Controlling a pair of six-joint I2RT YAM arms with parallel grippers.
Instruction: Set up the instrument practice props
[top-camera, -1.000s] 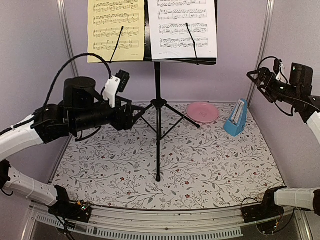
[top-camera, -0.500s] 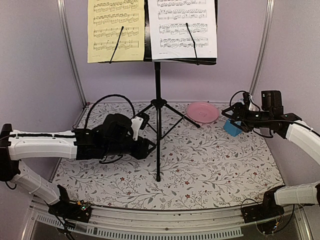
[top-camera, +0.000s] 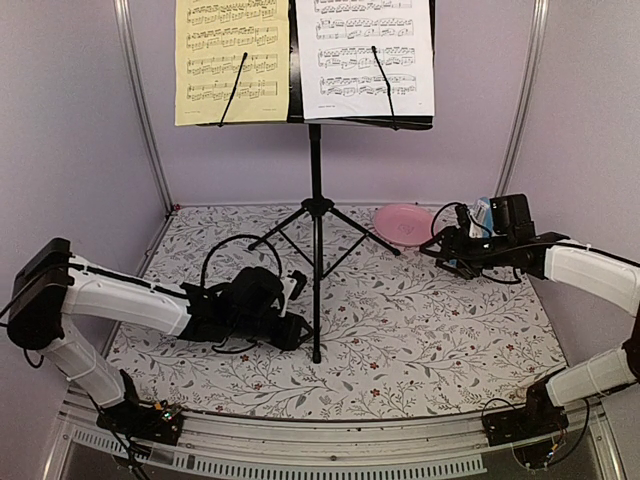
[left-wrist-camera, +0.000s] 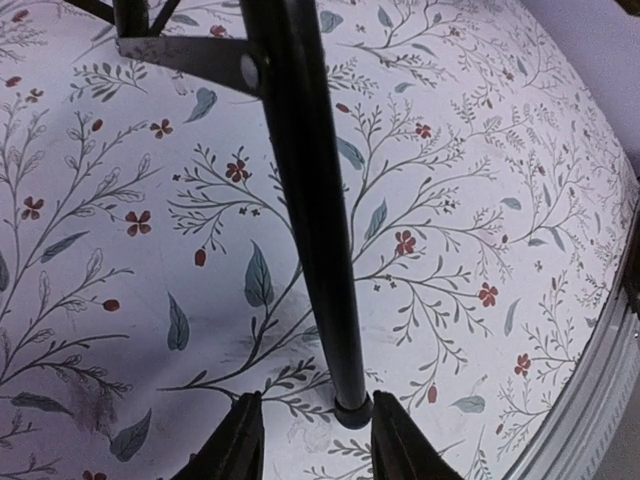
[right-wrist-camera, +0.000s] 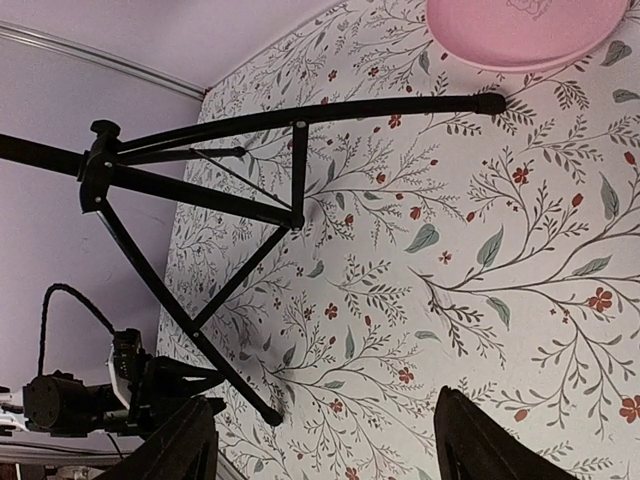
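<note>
The black music stand (top-camera: 316, 200) stands mid-table on its tripod. A pale-yellow sheet (top-camera: 232, 60) and a white sheet (top-camera: 365, 55) rest on its desk. My left gripper (top-camera: 300, 335) lies low at the foot of the front leg (left-wrist-camera: 305, 200). It is open, with the foot between the fingers (left-wrist-camera: 405, 440) and close to the right one. My right gripper (top-camera: 443, 252) hovers open with nothing in it, over the cloth just left of the blue metronome (top-camera: 481, 215). The right wrist hides most of the metronome.
A pink plate (top-camera: 403, 224) lies at the back, between the stand's right leg and my right gripper, and also shows in the right wrist view (right-wrist-camera: 525, 30). The tripod's legs (right-wrist-camera: 200, 190) spread over the flowered cloth. Purple walls close in on three sides.
My left arm has dropped from shoulder height to the front leg's foot, its jaws narrowing. My right arm has come down from the right wall to the metronome, its jaws narrowing a little.
</note>
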